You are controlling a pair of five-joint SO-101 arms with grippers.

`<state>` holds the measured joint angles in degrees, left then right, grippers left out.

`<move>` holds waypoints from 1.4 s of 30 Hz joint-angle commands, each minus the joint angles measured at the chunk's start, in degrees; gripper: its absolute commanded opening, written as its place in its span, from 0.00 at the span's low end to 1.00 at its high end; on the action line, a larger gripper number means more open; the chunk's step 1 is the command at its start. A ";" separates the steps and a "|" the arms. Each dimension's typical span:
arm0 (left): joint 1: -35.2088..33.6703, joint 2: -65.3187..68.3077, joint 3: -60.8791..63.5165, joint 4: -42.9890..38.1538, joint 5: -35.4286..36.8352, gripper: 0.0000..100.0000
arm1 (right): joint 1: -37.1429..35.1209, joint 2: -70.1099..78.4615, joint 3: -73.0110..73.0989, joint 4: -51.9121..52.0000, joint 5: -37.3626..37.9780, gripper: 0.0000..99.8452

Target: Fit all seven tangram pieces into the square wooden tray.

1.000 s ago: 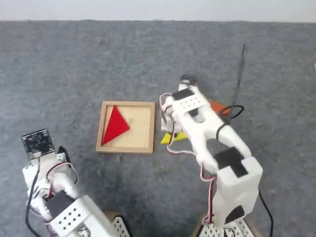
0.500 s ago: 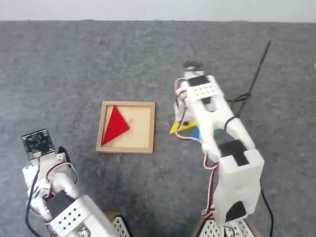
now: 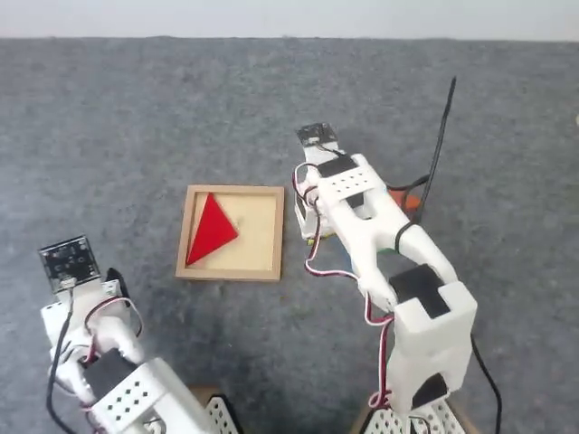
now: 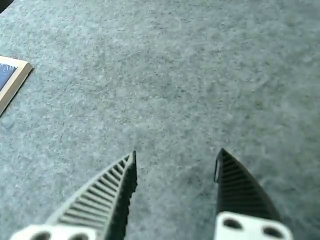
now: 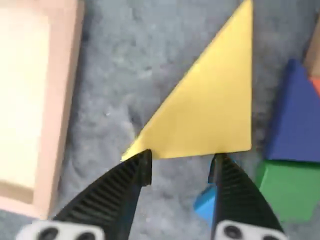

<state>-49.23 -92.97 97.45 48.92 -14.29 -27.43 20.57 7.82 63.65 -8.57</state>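
1. Just beside the square wooden tray, the right hand hangs low over the yellow triangle. Its fingers are narrowly parted, with both tips at the triangle's edge, and it holds nothing.
2. The tray holds one piece: a red triangle lying flat against one side, with the rest of the floor bare.
3. The yellow triangle lies flat on the grey surface, apart from the tray's rim. A blue piece, a green piece and a light-blue piece crowd just beside it.
4. The left hand is spread fairly wide over bare surface, apart from the tray, and is empty.
5. The step in hand looks like picking up the yellow triangle, so the task is early.
6. Next, the fingers likely need to straddle the thin edge, close firmly and lift. Then they would carry the piece over the rim and turn it to sit against the red one.
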 commanded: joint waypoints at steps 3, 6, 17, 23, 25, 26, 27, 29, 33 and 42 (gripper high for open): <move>0.18 -0.62 -0.57 0.35 0.53 0.24 | 0.57 -1.27 1.41 -3.74 0.88 0.20; 0.18 -0.62 -0.57 0.35 0.53 0.24 | 0.57 0.04 0.44 -1.98 0.88 0.20; 0.18 -0.62 -0.57 0.35 0.53 0.24 | 0.57 0.66 0.35 -4.09 -1.41 0.20; 0.18 -0.62 -0.57 0.35 0.53 0.24 | 1.98 -2.68 -1.67 -0.48 -1.23 0.20; 0.18 -0.62 -0.57 0.35 0.53 0.24 | 3.21 -5.49 -1.93 0.22 -1.41 0.20; 0.18 -0.62 -0.57 0.35 0.53 0.24 | 3.65 -6.37 -2.02 0.22 -1.49 0.20; 0.18 -0.62 -0.57 0.35 0.53 0.24 | 3.91 -6.99 -2.02 -0.48 -1.93 0.20; 0.18 -0.62 -0.57 0.35 0.53 0.24 | 4.00 -6.55 -1.93 -2.24 -3.78 0.20; 0.18 -0.62 -0.57 0.35 0.53 0.24 | 3.56 -3.56 -2.55 -5.76 -4.48 0.23; 0.18 -0.62 -0.57 0.35 0.53 0.24 | 3.38 7.25 -9.67 -6.20 -4.66 0.31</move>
<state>-49.23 -92.97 97.45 48.92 -14.29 -24.26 25.67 1.67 58.29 -12.53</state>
